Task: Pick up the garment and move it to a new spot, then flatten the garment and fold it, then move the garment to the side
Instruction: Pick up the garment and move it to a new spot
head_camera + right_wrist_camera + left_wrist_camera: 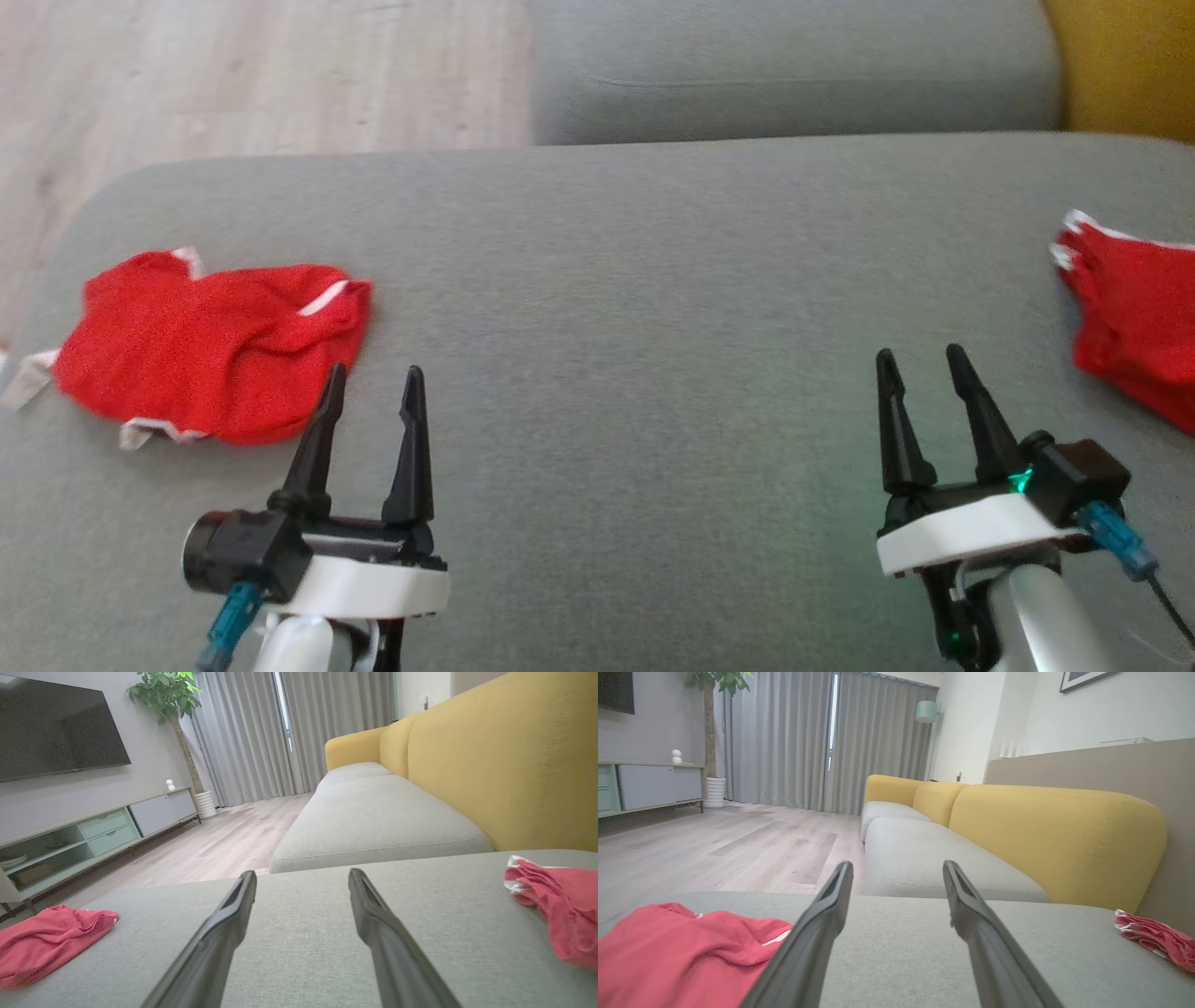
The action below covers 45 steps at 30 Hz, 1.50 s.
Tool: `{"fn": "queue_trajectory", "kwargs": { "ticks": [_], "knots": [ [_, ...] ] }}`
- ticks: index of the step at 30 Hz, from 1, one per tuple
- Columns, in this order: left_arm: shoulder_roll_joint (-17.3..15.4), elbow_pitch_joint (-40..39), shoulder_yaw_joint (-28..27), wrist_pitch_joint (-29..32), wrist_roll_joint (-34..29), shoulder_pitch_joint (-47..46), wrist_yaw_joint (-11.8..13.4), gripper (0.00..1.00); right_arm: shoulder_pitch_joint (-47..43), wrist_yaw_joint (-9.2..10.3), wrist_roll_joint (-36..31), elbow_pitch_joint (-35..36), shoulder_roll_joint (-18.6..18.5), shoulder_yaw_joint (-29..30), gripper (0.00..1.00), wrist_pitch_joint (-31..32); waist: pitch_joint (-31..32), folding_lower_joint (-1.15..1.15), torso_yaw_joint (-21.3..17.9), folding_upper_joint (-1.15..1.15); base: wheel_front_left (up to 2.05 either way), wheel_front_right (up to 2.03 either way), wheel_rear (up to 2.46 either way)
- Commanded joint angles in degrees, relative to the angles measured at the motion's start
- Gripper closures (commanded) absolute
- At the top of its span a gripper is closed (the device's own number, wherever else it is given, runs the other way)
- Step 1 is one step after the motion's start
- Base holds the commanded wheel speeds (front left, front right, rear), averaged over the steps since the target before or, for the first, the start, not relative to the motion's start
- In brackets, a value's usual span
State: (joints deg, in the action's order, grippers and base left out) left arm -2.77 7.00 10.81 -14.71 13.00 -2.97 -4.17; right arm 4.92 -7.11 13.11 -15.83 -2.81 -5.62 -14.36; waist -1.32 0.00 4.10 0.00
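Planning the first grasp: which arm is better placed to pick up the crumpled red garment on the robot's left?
Left. The left gripper is open, its fingers right beside the garment. The right gripper, also open, is across the cushion, nearer the other red garment.
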Motion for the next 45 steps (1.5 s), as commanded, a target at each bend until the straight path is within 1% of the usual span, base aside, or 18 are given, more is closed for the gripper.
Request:
{"fn": "queue_trajectory", "kwargs": {
  "ticks": [1, 9, 13, 17, 21, 26, 29, 32, 36, 41, 42, 43, 44, 45],
  "knots": [
    [-0.10, -1.73, -2.23, -0.29, -0.58, -1.37, 0.28, 0.00, 0.49, -0.37, 0.50, 1.55, -0.07, -1.53, 0.00, -0.63, 0.63, 0.00, 1.87, 0.00, 0.00, 0.00, 0.00],
    [-0.10, -1.55, -4.34, -0.29, -1.34, 0.32, 0.92, 0.00, -0.55, -0.37, 1.57, 0.81, -0.07, -5.07, 0.00, -0.63, 2.48, 0.00, 8.69, 0.00, 0.00, 0.00, 0.00],
    [-0.10, -1.39, -4.94, -0.29, -1.72, 0.90, 0.84, 0.00, -0.90, -0.37, 2.27, 0.71, -0.07, -6.36, 0.00, -0.63, 2.80, 0.00, 11.66, 0.00, 0.00, 0.00, 0.00],
    [-0.10, -1.33, -5.44, -0.29, -1.96, 1.04, 0.74, 0.00, -1.21, -0.37, 2.93, 0.60, -0.07, -7.36, 0.00, -0.63, 2.73, 0.00, 13.88, 0.00, 0.00, 0.00, 0.00],
    [-0.10, -1.45, -5.89, -0.29, -2.06, 1.19, 0.74, 0.00, -1.44, -0.37, 3.29, 0.37, -0.07, -8.21, 0.00, -0.63, 2.57, 0.00, 15.16, 0.00, 0.00, 0.00, 0.00],
    [-0.10, -1.80, -7.02, -0.29, -2.25, 0.93, 0.65, 0.00, -0.95, -0.37, 3.40, 0.50, -0.07, -8.57, 0.00, -0.63, 1.60, 0.00, 15.29, 0.00, 0.00, 0.00, 0.00],
    [-0.10, -2.22, -8.30, -0.29, -2.66, 0.05, 0.58, 0.00, -0.26, -0.37, 3.22, 0.70, -0.07, -8.18, 0.00, -0.63, 0.27, 0.00, 14.60, 0.00, 0.00, 0.00, 0.00],
    [-0.61, -2.15, -9.94, -0.29, -3.82, -1.99, -0.01, 0.00, 0.60, -0.37, 2.51, 1.10, -0.07, -7.27, 0.00, -0.63, -1.70, 0.00, 13.53, 0.00, 0.00, 0.00, 0.00],
    [-3.35, 0.39, -12.24, -0.29, -4.83, -7.23, -0.75, 0.00, 2.23, -0.37, 0.97, 2.01, -0.07, -5.54, 0.00, -0.63, -5.24, 0.00, 11.73, 0.00, 0.00, 0.00, 0.00],
    [-9.38, 8.42, -13.61, 0.30, -5.06, -17.95, -1.83, 0.00, 4.31, -0.37, -1.11, 3.45, -0.07, -2.92, 0.00, -0.63, -9.85, 0.00, 9.73, 0.00, 0.00, 0.00, 0.00],
    [-9.38, 8.42, -13.61, 0.30, -5.06, -17.95, -1.83, 0.00, 4.31, -0.37, -1.11, 3.45, -0.07, -2.92, 0.00, -0.63, -9.85, 0.00, 9.73, 0.00, 0.00, 0.00, 0.00],
    [-11.45, 11.91, -12.95, 2.69, -5.03, -22.37, -2.26, 0.00, 5.01, -0.37, -1.80, 4.12, -0.07, -2.00, 0.00, -0.63, -11.41, 0.00, 9.11, 0.00, 0.00, 0.00, 0.00],
    [-11.45, 11.91, -12.95, 2.69, -5.03, -22.37, -2.26, 0.00, 5.01, -0.37, -1.80, 4.12, -0.07, -2.00, 0.00, -0.63, -11.41, 0.00, 9.11, 0.00, 0.00, 0.00, 0.00],
    [-12.66, 13.72, -12.52, 3.91, -5.09, -24.51, -2.46, 0.00, 5.38, -0.37, -2.10, 4.46, -0.07, -1.72, 0.00, -0.63, -12.23, 0.00, 8.75, 0.00, 0.00, 0.00, 0.00]
  ]
}}
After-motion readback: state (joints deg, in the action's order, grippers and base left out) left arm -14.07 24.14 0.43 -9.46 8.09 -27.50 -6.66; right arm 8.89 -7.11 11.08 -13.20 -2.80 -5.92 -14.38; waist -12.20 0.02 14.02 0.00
